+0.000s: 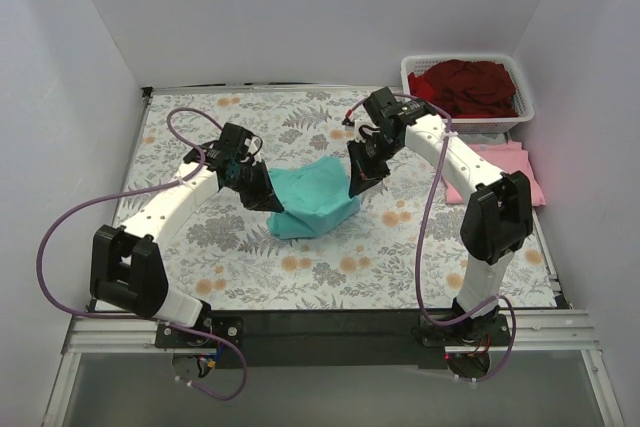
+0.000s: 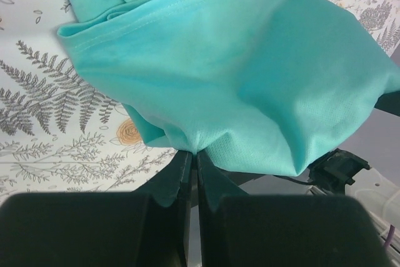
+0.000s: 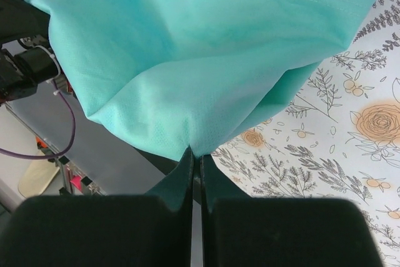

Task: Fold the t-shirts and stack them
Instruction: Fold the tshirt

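Teal t-shirt (image 1: 318, 197) pinched by left claw (image 2: 195, 154), right claw (image 3: 195, 152); pink t-shirt (image 1: 526, 183), basket (image 1: 523, 97) holding red t-shirts (image 1: 470, 87) nearby.

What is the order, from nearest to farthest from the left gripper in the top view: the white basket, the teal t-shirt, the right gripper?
1. teal t-shirt: in the middle, pinched by the left gripper itself.
2. right gripper: across the shirt, on its right side, pinching it too.
3. white basket: far right corner, with dark red shirts inside.
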Motion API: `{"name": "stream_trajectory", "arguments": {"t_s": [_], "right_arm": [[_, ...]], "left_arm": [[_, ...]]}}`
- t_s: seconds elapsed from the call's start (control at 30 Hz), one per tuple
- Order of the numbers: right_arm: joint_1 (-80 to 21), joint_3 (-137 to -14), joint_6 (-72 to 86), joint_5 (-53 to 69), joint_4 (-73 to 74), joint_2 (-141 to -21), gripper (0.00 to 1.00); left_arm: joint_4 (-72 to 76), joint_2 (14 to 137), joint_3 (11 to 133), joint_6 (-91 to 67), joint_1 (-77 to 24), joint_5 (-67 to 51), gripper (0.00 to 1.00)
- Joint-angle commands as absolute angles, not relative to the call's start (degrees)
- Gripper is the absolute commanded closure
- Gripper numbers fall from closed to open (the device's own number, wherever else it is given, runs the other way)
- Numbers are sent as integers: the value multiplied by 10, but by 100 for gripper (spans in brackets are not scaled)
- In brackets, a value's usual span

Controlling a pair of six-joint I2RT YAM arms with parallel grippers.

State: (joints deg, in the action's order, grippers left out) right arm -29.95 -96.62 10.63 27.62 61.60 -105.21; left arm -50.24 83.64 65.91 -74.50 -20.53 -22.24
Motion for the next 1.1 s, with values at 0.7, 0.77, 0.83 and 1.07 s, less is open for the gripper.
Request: {"name": "stream_trajectory", "arguments": {"t_s": [0.7, 0.77, 0.83, 1.07], "right_arm": [[-480, -473, 194, 290, 548, -736, 99], [-495, -464, 207, 303, 548, -709, 99], [-496, -477, 218, 306, 554, -693, 99], [-397, -672, 149, 258, 607, -783, 99]], "left_arm": [[-619, 500, 336, -834, -377, -307, 100], [-636, 473, 348, -845, -381, -314, 100], [-657, 468, 373, -848, -381, -317, 100], [-617, 634, 549, -811, -312, -216, 100]]}}
